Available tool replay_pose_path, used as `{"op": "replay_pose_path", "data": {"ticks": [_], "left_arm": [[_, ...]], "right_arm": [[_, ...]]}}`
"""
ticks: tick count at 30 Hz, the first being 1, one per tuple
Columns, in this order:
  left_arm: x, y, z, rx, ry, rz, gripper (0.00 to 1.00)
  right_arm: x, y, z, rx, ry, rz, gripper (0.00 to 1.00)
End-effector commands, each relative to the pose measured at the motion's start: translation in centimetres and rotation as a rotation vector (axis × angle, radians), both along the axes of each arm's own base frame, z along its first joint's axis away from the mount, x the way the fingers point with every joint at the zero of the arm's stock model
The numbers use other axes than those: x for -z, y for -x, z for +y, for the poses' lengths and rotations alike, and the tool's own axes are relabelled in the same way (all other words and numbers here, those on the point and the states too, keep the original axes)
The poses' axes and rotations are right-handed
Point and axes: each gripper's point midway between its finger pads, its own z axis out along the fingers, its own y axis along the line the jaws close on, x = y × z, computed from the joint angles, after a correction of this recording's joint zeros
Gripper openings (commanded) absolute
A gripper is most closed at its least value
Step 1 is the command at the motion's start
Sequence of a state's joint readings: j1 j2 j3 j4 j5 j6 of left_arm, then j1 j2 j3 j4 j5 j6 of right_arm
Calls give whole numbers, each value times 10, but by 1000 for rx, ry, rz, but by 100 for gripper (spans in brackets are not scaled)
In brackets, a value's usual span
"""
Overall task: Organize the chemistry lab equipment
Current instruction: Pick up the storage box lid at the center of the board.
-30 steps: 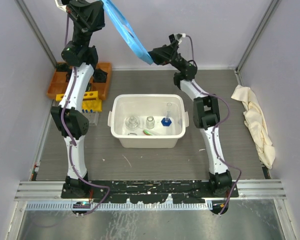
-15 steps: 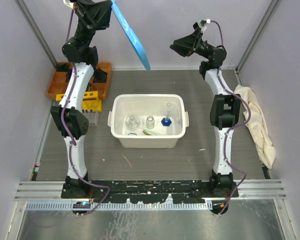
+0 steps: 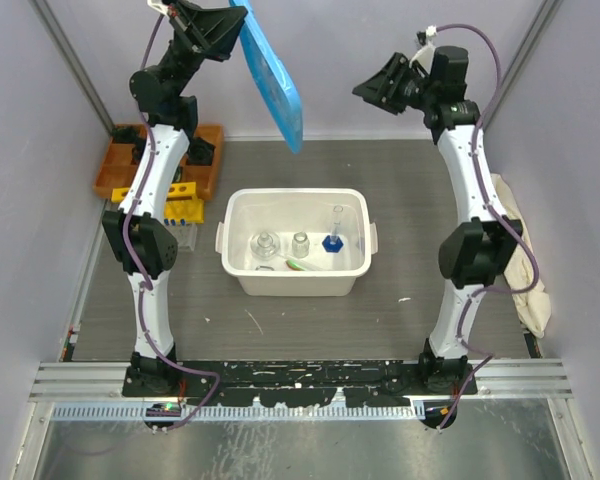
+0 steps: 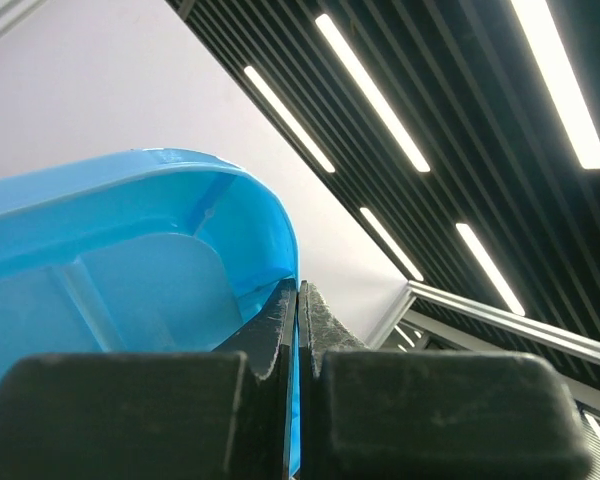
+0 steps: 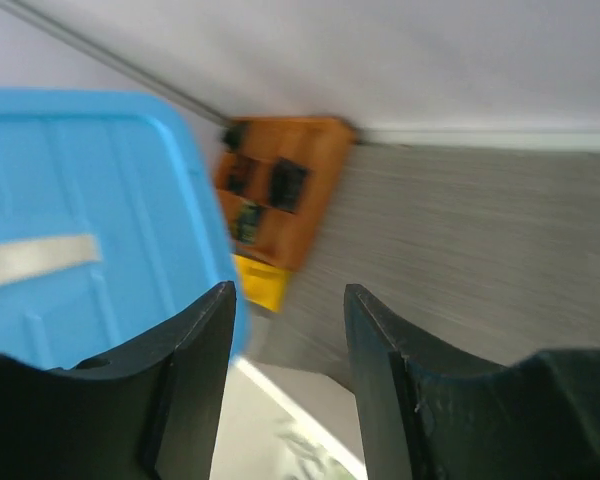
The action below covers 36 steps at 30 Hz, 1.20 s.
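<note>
- The left gripper (image 4: 298, 320) is raised high at the back left. Its two fingers are pinched tight on the rim of one flat blue plastic lid (image 3: 275, 75), which hangs tilted in the air.
- The right gripper (image 5: 285, 350) is raised at the back right, well apart from the lid. Its two fingers stand moderately apart with nothing between them.
- Below, one white plastic tub (image 3: 295, 193) sits mid-table. It holds two small clear glass flasks (image 3: 263, 243), one slender clear glass tube (image 3: 336, 218) upright on a blue base, and one green plastic spoon (image 3: 298, 264).
- One yellow holed rack (image 3: 175, 192) stands left of the tub, beside one orange tray (image 3: 110, 175).
- One cream cloth (image 3: 510, 250) lies crumpled at the right edge of the grey table (image 3: 330, 165).
</note>
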<state>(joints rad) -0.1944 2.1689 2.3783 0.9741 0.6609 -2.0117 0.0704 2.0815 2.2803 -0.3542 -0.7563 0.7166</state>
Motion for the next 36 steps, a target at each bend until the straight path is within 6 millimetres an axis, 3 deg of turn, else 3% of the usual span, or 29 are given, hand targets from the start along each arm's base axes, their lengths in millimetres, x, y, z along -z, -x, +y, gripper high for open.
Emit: {"op": "replay_pose_path", "data": {"ticks": [1, 4, 5, 7, 12, 15, 19, 20, 26, 32, 36], "left_arm": [[-12, 11, 1, -27, -9, -39, 0], [-9, 0, 2, -36, 5, -6, 0], [-9, -3, 1, -35, 9, 2, 0], [-8, -6, -1, -28, 14, 10, 0], [-4, -9, -7, -5, 32, 20, 0], [-1, -11, -10, 1, 34, 28, 0], [3, -12, -14, 14, 37, 38, 0], [4, -13, -15, 16, 36, 40, 0], [10, -11, -27, 45, 40, 46, 0], [11, -3, -37, 76, 45, 48, 0], [13, -1, -41, 97, 61, 54, 0]], "right_arm": [[23, 41, -36, 222, 537, -192, 56], [32, 78, -14, 259, 775, -406, 63], [23, 98, -7, 271, 760, -489, 64], [29, 122, 1, 283, 675, -577, 64], [22, 166, 13, 271, 462, -593, 65], [26, 185, 21, 294, 530, -663, 65], [21, 212, 23, 364, 572, -892, 63], [29, 219, 25, 365, 575, -933, 62], [14, 229, 38, 437, 533, -1018, 62], [2, 210, 42, 554, 546, -1053, 62], [-6, 203, 57, 531, 536, -1093, 61]]}}
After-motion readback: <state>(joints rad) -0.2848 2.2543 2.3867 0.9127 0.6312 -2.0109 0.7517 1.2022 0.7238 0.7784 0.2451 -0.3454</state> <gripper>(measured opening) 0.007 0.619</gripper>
